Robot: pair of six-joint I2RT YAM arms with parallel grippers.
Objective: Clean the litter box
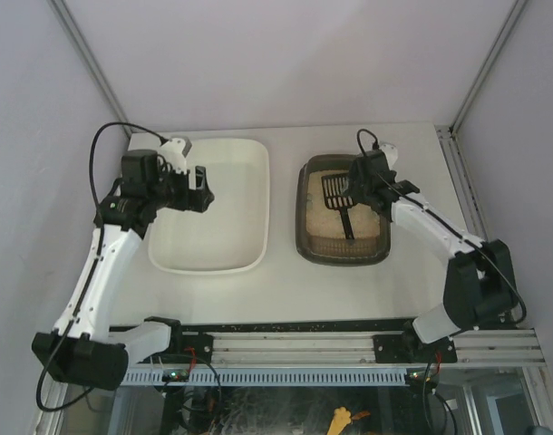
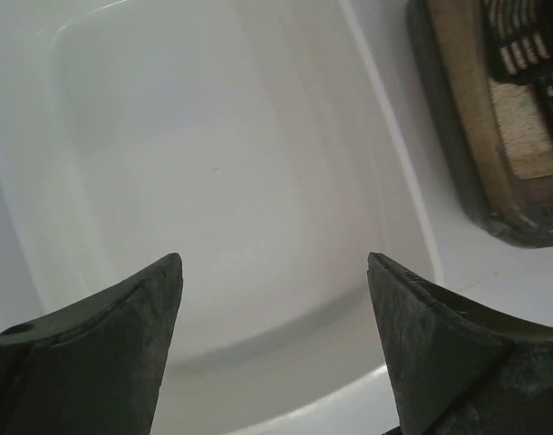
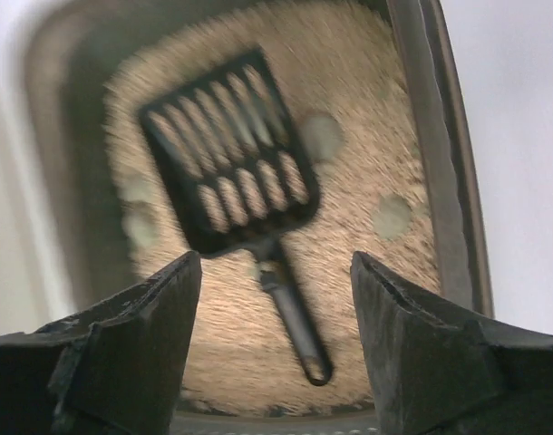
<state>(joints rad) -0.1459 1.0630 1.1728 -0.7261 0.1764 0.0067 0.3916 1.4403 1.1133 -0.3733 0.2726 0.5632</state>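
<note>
The litter box (image 1: 305, 243), a dark grey-brown tray of beige litter (image 3: 367, 100), sits right of centre. A black slotted scoop (image 1: 340, 195) lies flat on the litter, its handle pointing at the near wall. My right gripper (image 1: 372, 195) hovers above the box, open, with nothing between its fingers. In the right wrist view the scoop (image 3: 231, 154) lies ahead of the gripper (image 3: 276, 256), and its handle end sits below the gap. Pale round clumps (image 3: 392, 216) dot the litter. My left gripper (image 1: 204, 188) is open and empty over the cream-white tub (image 1: 213, 245).
The left wrist view shows the tub's bare floor (image 2: 213, 163) beyond the gripper (image 2: 275, 258), with a corner of the litter box (image 2: 458, 181) at upper right. White enclosure walls stand close on three sides. A rail (image 1: 349, 349) runs along the near edge.
</note>
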